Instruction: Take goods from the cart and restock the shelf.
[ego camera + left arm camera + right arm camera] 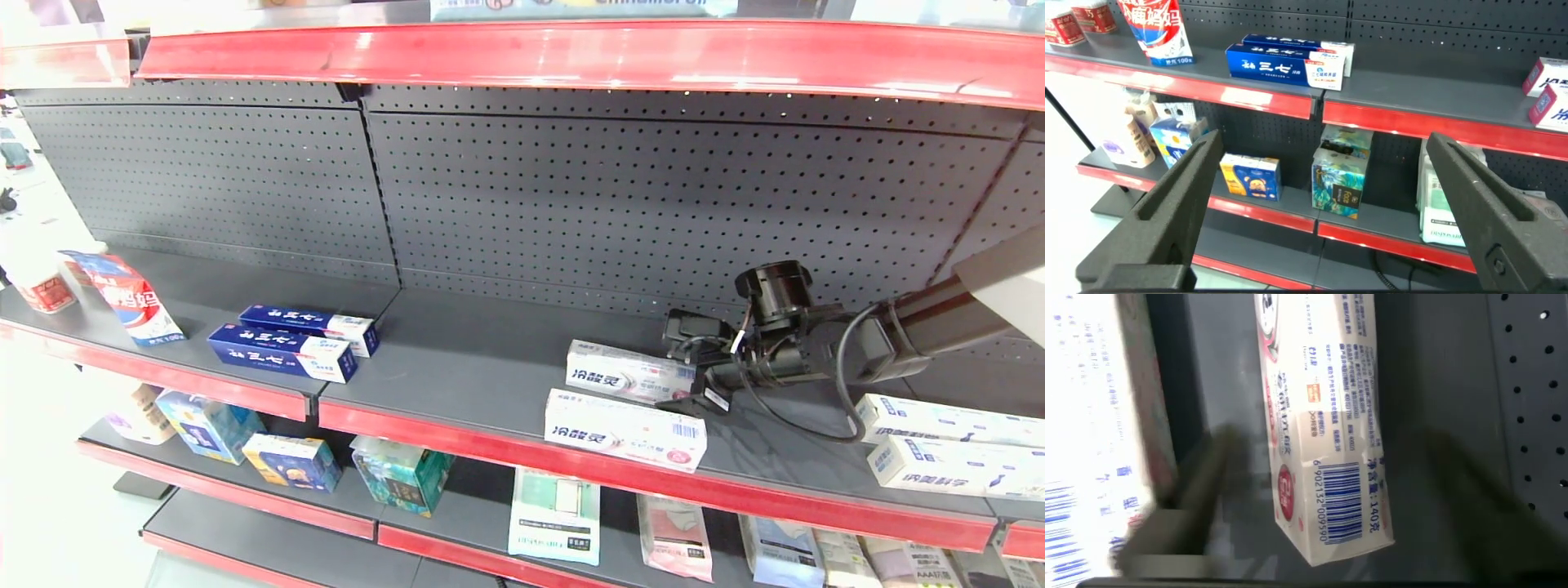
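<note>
Now: right tool [690,369] released, jaws spread either side of white toothpaste box [622,369] end, not pinching. Box lies flat on middle shelf [473,359], just behind second white box [624,429] at red front edge. Left tool [1323,216] released wide, facing lower shelves [1290,214]; blue boxes [282,349] well left.

Toothpaste box [1323,433] bears a barcode [1341,502] and print.
</note>
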